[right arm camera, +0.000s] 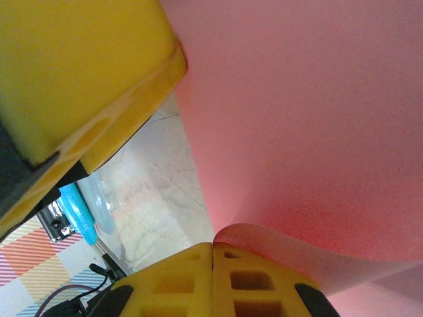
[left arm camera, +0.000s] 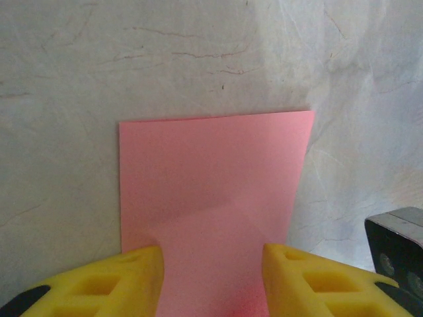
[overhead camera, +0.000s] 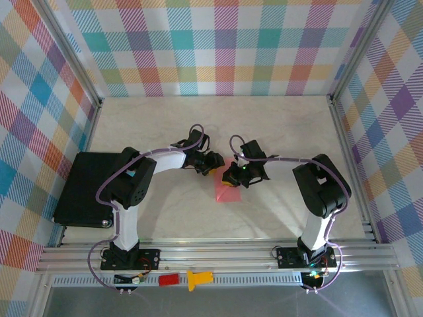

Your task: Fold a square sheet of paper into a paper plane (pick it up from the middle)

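The square sheet of paper (overhead camera: 229, 191) is salmon pink and lies at the table's middle, between the two arms. In the left wrist view the paper (left arm camera: 211, 165) runs up from the table and passes between my yellow fingers (left arm camera: 142, 281). My left gripper (left arm camera: 211, 281) is open, its jaws apart on either side of the sheet. My right gripper (right arm camera: 212, 249) is shut, with an edge of the paper (right arm camera: 310, 119) curling out from its fingertips. A yellow finger of the left gripper (right arm camera: 86, 72) hangs close by. From above, both grippers (overhead camera: 213, 162) (overhead camera: 234, 177) meet at the sheet.
A black pad (overhead camera: 89, 188) lies at the table's left edge. A small red block (overhead camera: 168, 279) and a yellow piece (overhead camera: 197, 279) sit on the front rail. Metal posts and checked walls close in three sides. Part of the right wrist (left arm camera: 396, 251) sits close to my left fingers.
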